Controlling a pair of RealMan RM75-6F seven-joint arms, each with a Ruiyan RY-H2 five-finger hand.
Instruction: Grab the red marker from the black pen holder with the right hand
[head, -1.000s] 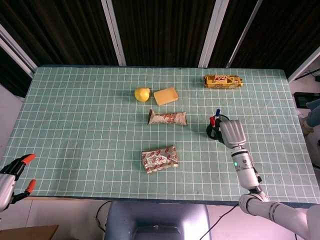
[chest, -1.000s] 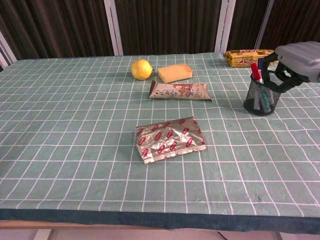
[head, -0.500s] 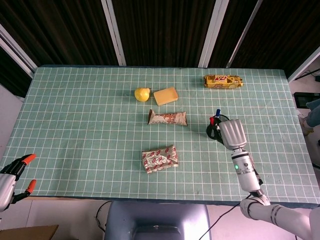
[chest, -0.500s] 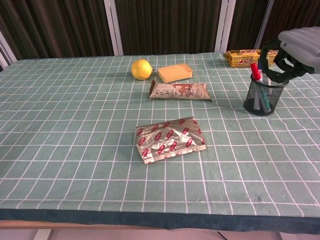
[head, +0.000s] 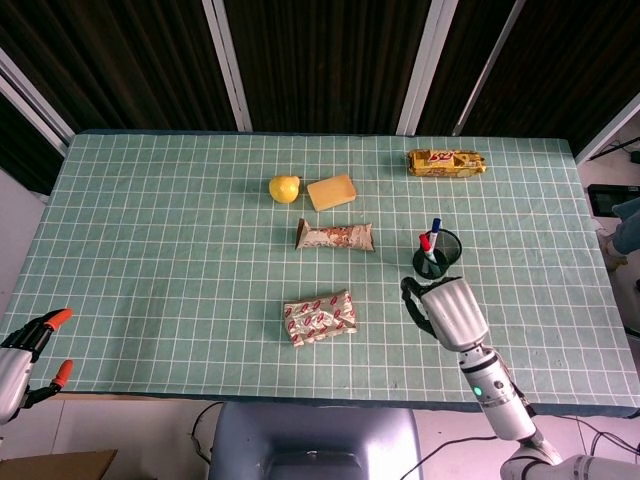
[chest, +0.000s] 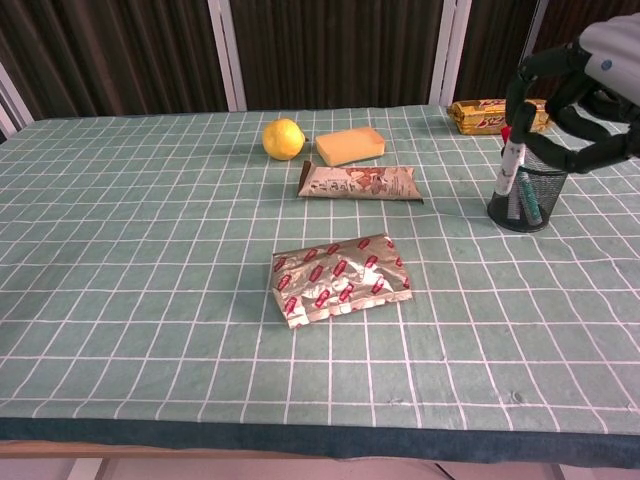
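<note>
Expect a light, stiff, smooth-barrelled red marker (chest: 511, 160), leaning cap-up in the black pen holder (chest: 520, 205) on the worktop. Pinch high on the barrel, above the rim, and draw it upward. Note the right hand (head: 448, 310) hovering near the holder, fingers (chest: 522, 78) closed.

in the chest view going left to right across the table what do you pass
Lemon → silver-and-red foil packet → brown snack bar → black pen holder with the red marker → right hand.
</note>
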